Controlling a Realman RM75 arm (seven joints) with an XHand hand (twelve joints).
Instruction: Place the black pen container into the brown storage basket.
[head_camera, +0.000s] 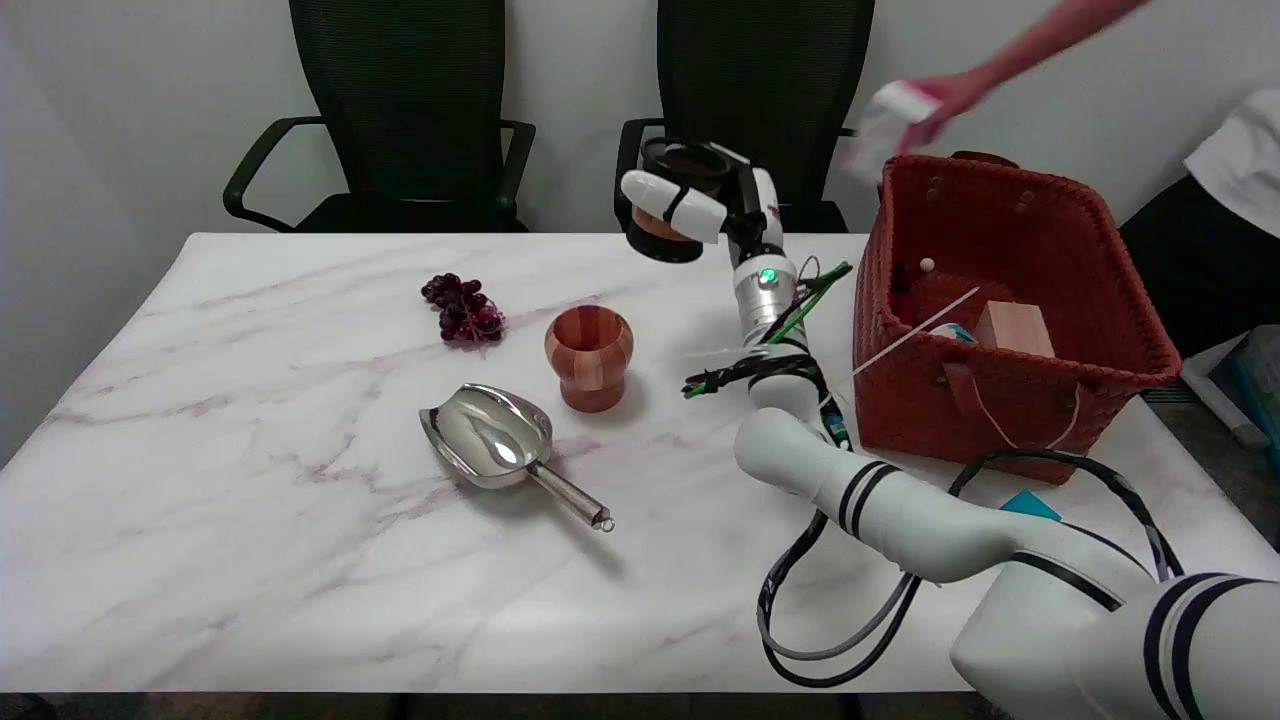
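So we've got the black pen container (676, 200) up off the table, left of the brown storage basket (1000, 330), right hand (700, 205) fingers wrapped round its wall. Looks light, rigid, maybe slick, so we'd keep gripping mid-body.

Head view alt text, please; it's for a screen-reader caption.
The robot's right hand holds the black pen container in the air, left of the brown storage basket. On the marble table lie grapes, a wooden cup and a metal scoop.
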